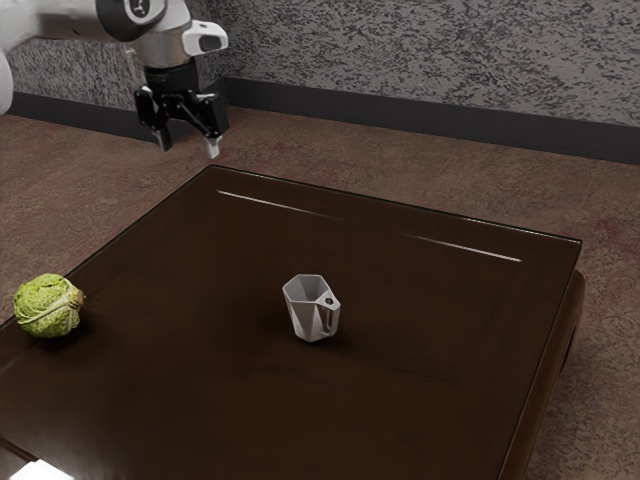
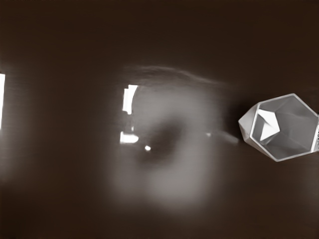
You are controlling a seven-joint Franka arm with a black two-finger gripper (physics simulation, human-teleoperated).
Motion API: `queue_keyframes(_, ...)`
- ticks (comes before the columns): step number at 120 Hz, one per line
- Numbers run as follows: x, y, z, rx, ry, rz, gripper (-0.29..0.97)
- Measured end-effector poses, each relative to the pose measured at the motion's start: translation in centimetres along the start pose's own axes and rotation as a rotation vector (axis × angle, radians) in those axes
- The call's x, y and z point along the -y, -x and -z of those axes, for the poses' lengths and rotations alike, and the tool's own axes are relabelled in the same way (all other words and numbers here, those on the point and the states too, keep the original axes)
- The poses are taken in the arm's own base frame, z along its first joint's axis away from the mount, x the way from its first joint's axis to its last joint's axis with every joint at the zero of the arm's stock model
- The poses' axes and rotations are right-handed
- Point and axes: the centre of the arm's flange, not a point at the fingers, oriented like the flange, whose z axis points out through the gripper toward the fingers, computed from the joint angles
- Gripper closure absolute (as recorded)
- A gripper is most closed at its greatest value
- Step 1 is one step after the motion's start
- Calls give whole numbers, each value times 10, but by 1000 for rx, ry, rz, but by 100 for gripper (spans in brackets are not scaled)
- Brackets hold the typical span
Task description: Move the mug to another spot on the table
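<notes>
The mug (image 1: 311,307) is standing upright near the middle of the tabletop (image 1: 400,380), a pale grey faceted cup with its mouth opening upward and its handle pointing toward the exterior view's right. In the wrist view the mug (image 2: 279,127) is showing from above, its angular rim and hollow inside lying off to one side of the hand, with glossy dark tabletop (image 2: 60,189) spreading around it and catching pale reflections. A green cabbage (image 1: 47,305) is resting near the tabletop's edge at the exterior view's left, well apart from the mug and off to the side of the line between mug and arm. The end effector (image 1: 188,148) is hanging high at the exterior view's upper left, over the tabletop's far corner, well apart from the mug, its two black fingers spread wide and gripping nothing. Brown floor (image 1: 90,180) is surrounding the tabletop, and a speckled grey wall (image 1: 420,45) with a dark baseboard is running behind.
</notes>
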Motion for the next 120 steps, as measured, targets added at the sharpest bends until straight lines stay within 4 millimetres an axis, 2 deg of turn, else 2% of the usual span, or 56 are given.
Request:
queue_keyframes(9, -4, 1, 1, 0, 1, -3, 0)
queue_keyframes(15, -19, 6, 2, 2, 1, -34, 0)
queue_keyframes(24, -67, 17, 5, -4, -33, -169, 0)
queue_keyframes(48, -188, 54, -21, 20, -131, -614, 0)
queue_keyframes(57, -233, 58, -43, 26, -195, -799, 0)
queue_keyframes(75, -290, 35, -99, 64, -344, -1118, 0)
queue_keyframes(83, -306, 28, -125, 103, -420, -1244, 0)
queue_keyframes(92, -315, 21, -155, 164, -482, -1361, 0)
queue_keyframes(105, -311, 15, -203, 263, -528, -1499, 0)
queue_keyframes(120, -306, 15, -245, 320, -545, -1652, 0)
